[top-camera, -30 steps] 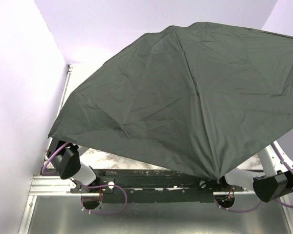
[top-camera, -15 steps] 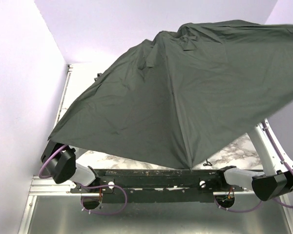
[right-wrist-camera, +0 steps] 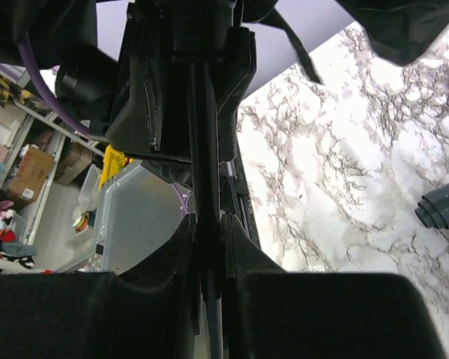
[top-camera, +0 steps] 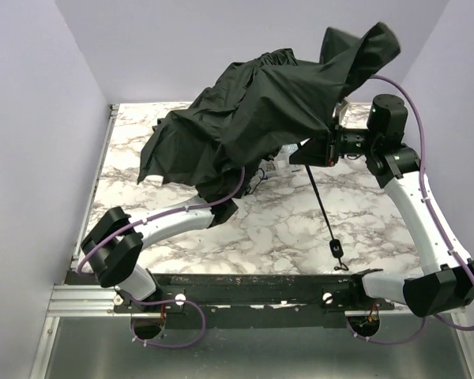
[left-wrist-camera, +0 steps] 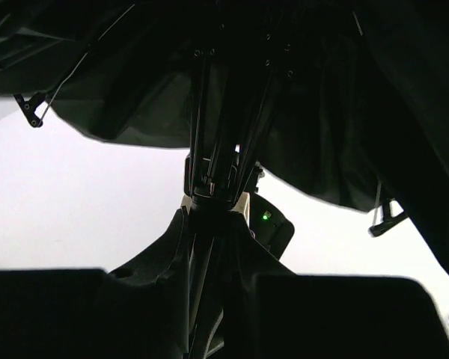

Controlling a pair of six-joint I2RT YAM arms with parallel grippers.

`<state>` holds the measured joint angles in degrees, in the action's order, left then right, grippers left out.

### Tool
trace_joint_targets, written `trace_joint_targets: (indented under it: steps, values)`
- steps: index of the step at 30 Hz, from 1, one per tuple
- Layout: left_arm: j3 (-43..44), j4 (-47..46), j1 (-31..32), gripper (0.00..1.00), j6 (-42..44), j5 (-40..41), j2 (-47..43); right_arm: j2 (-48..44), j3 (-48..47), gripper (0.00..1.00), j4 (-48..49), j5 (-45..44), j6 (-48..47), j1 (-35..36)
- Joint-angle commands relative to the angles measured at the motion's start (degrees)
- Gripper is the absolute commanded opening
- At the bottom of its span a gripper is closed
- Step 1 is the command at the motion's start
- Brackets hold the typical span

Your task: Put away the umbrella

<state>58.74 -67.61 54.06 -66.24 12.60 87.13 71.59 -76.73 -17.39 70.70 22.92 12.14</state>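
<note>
The left gripper sits beneath the canopy. In the dark wrist view its fingers appear closed on the shaft of the umbrella. The umbrella is held above the marble table, canopy drooping and bunched. The right gripper is clamped on the thin shaft. The loop strap dangles below.

The umbrella is dark green-black; the table white marble with grey veins.
</note>
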Motion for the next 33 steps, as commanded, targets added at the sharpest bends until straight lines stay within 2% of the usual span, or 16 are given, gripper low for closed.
trace_joint_targets:
  steps: [1,8,16,19,20,23,26,33]
  values:
    - [-0.64,4.68,8.47,0.00,-4.35,-11.51,4.54,2.84,-2.73,0.01,5.58,-9.88,-3.13,-1.86]
    - [-0.94,7.03,12.70,0.00,-4.61,-9.02,6.29,3.57,-3.68,0.01,4.95,-10.79,-4.84,-3.88]
    - [-6.67,1.99,14.32,0.01,-5.25,-5.84,5.77,2.60,-0.58,0.01,6.21,-6.22,-4.99,-5.02]
    - [-9.05,1.02,13.00,0.31,-4.78,-5.10,3.83,1.20,1.73,0.01,5.98,-4.13,-6.02,-5.02]
    - [-10.02,0.68,12.59,0.44,-4.57,-4.66,3.03,0.73,2.15,0.01,5.61,-3.57,-6.53,-5.03]
    - [-11.97,0.76,11.58,0.67,-3.54,-3.57,0.76,-0.32,3.65,0.01,6.22,-1.38,-6.21,-5.07]
    - [-12.98,1.48,11.11,0.78,-2.04,-2.05,-0.97,-1.03,4.87,0.01,7.18,0.16,-5.49,-5.03]
    - [-12.86,4.06,10.63,0.83,-1.09,2.34,-2.68,-2.18,6.25,0.01,7.05,0.76,-5.85,-5.02]
